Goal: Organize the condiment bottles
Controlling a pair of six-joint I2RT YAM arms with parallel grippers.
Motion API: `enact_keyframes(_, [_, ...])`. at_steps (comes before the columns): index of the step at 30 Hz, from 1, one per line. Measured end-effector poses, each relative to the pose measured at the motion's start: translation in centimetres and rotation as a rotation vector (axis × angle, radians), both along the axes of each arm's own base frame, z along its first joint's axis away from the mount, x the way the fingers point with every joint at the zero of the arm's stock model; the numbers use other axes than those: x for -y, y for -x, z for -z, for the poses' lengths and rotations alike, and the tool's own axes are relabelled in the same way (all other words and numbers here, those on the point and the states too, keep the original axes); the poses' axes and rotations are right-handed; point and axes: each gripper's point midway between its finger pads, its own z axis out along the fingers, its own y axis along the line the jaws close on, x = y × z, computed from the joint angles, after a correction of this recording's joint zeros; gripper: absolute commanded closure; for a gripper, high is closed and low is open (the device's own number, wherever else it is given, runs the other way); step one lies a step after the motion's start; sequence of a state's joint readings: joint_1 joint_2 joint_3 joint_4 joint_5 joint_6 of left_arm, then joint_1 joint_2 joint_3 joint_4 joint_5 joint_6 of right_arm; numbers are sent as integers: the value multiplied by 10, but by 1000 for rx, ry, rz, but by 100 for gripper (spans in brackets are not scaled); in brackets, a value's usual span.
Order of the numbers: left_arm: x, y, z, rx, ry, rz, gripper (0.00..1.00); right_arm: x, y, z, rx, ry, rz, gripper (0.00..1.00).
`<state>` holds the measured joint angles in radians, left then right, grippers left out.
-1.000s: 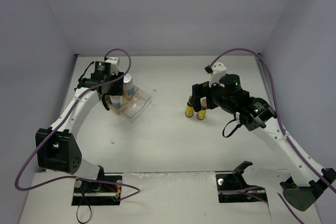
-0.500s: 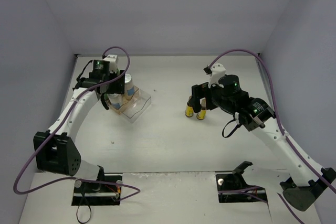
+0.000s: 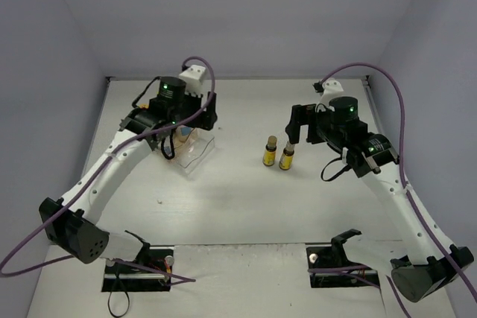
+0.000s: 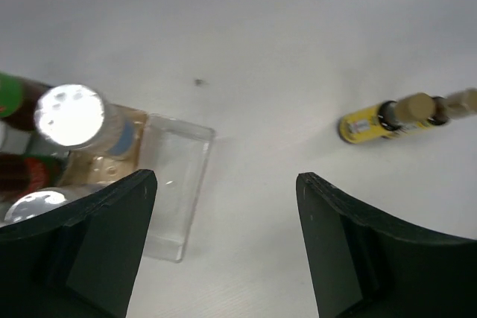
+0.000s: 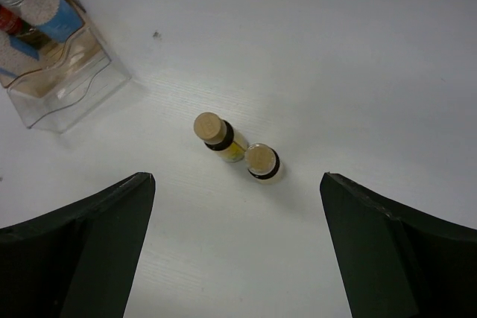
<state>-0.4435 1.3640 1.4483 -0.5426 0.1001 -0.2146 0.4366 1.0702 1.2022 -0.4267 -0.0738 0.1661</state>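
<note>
Two short yellow-labelled bottles (image 3: 270, 150) (image 3: 286, 157) with tan caps stand touching side by side on the table; the right wrist view shows them from above (image 5: 214, 133) (image 5: 262, 161). My right gripper (image 3: 299, 129) (image 5: 237, 178) is open and empty, just right of them and raised. The clear stepped rack (image 3: 195, 150) (image 4: 175, 184) holds two silver-lidded jars (image 4: 70, 113) (image 4: 33, 206) and dark bottles (image 4: 15, 94), partly cut off. My left gripper (image 3: 203, 118) (image 4: 225, 180) is open and empty above the rack's right edge.
White table with grey walls on three sides. Both yellow-labelled bottles (image 4: 384, 118) also show far right in the left wrist view. A small dark speck (image 4: 198, 82) lies on the table beyond the rack. The rack (image 5: 63, 83) shows top left in the right wrist view.
My left gripper lifted off the jar in the rack and swung right. My right gripper drew back to the right, away from the two yellow-labelled bottles, which stay standing.
</note>
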Motion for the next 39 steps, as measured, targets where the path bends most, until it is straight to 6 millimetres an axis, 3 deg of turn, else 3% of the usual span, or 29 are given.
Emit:
enact_keyframes(9, [118, 34, 41, -55, 15, 282, 24, 59, -20, 0, -16, -50, 202, 1])
enact_keyframes(15, [167, 43, 84, -116, 1, 395, 24, 67, -9, 5, -26, -73, 212, 1])
enact_keyframes(23, [191, 39, 116, -152, -5, 435, 24, 61, 4, -7, 2, -102, 171, 1])
enact_keyframes(30, [208, 25, 116, -122, 20, 443, 25, 61, 11, -8, -2, -102, 161, 0])
enact_keyframes(39, [229, 11, 126, -117, 26, 458, 38, 61, 14, -8, -1, -95, 153, 0])
